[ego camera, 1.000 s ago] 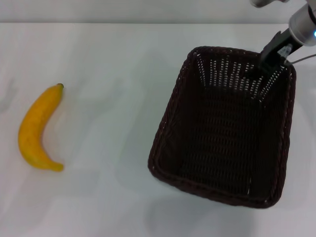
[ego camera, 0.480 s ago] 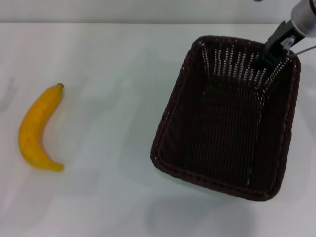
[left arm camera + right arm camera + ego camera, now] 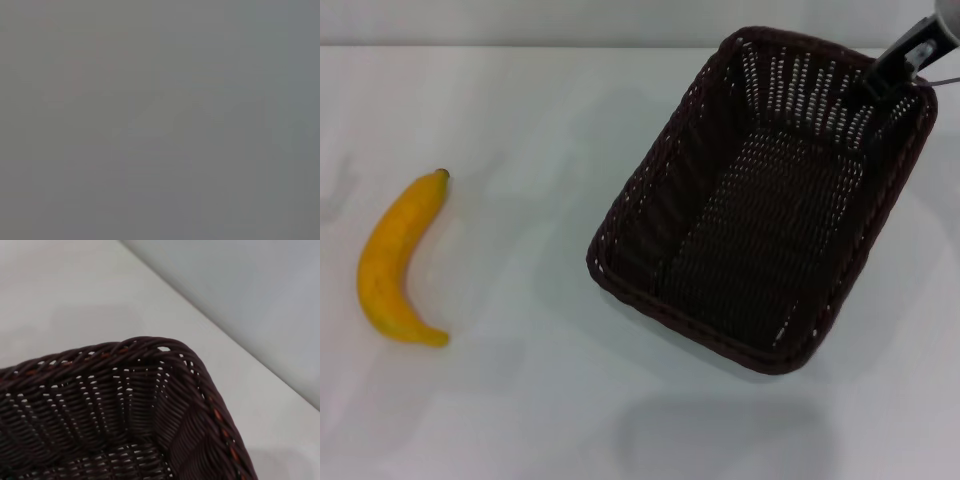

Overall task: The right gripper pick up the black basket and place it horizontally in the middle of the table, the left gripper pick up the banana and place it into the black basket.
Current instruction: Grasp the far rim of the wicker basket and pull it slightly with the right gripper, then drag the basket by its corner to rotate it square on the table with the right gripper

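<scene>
The black basket (image 3: 665, 205) hangs skewed over the right half of the white table (image 3: 520, 110), its near corner swung toward the middle and its shadow lying apart below it. My right gripper (image 3: 878, 86) is shut on the basket's far rim at the upper right, one black finger reaching inside the wall. The right wrist view shows a woven corner of the basket (image 3: 130, 400) from close above. The yellow banana (image 3: 395, 262) lies on the table at the far left, stem pointing away. My left gripper is out of view; its wrist view is blank grey.
The table's far edge (image 3: 570, 45) runs along the top against a pale wall. White tabletop lies between banana and basket.
The basket has risen with my right gripper and turned, its near end swinging left toward the table's middle. The gripper moved up and to the right. The banana has not moved.
</scene>
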Available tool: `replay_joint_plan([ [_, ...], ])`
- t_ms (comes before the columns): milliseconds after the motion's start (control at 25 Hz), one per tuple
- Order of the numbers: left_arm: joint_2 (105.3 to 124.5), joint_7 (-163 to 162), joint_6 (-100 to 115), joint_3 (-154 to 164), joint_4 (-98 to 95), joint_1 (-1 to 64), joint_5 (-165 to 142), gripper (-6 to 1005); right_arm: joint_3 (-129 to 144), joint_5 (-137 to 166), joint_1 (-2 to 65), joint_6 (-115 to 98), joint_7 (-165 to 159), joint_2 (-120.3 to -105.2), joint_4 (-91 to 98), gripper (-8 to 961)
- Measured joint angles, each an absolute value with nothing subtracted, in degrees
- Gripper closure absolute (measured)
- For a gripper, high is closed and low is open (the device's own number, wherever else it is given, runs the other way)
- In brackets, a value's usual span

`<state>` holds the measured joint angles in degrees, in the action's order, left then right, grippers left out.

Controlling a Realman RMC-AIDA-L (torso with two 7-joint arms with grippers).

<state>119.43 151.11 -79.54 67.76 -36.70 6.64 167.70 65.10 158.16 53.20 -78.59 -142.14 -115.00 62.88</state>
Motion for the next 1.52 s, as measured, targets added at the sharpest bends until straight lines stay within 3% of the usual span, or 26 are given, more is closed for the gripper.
replay_joint_plan([
  [360, 119.35, 150.9, -79.0, 67.9, -37.5, 6.9, 167.7, 119, 51.8, 154.0, 52.0, -84.5, -144.3, -114.74, 64.7, 693],
  [760, 119.32, 149.9, -79.0, 67.7, -37.5, 7.2, 167.7, 119, 47.5, 140.2, 46.4, -85.6, -147.4, -112.45, 64.7, 758],
  [880, 119.29, 149.9, -78.9, 67.7, -37.5, 7.3, 167.7, 120, 46.8, 137.9, 44.9, -85.5, -148.6, -112.35, 64.7, 770],
  [1160, 119.26, 149.9, -78.1, 67.6, -37.4, 7.4, 167.7, 120, 44.6, 134.6, 41.8, -85.6, -150.8, -113.22, 64.7, 770],
  [1360, 119.26, 149.9, -78.0, 67.6, -37.4, 7.5, 167.7, 120, 44.6, 131.1, 39.6, -84.8, -151.6, -114.43, 64.1, 769],
  [1400, 119.24, 149.9, -78.0, 67.6, -37.4, 7.5, 167.7, 120, 45.4, 129.4, 37.7, -83.3, -152.0, -115.27, 64.3, 769],
  [1520, 119.2, 149.9, -77.7, 67.6, -37.4, 7.5, 167.7, 120, 48.1, 126.2, 35.7, -81.2, -152.7, -115.48, 64.6, 769],
])
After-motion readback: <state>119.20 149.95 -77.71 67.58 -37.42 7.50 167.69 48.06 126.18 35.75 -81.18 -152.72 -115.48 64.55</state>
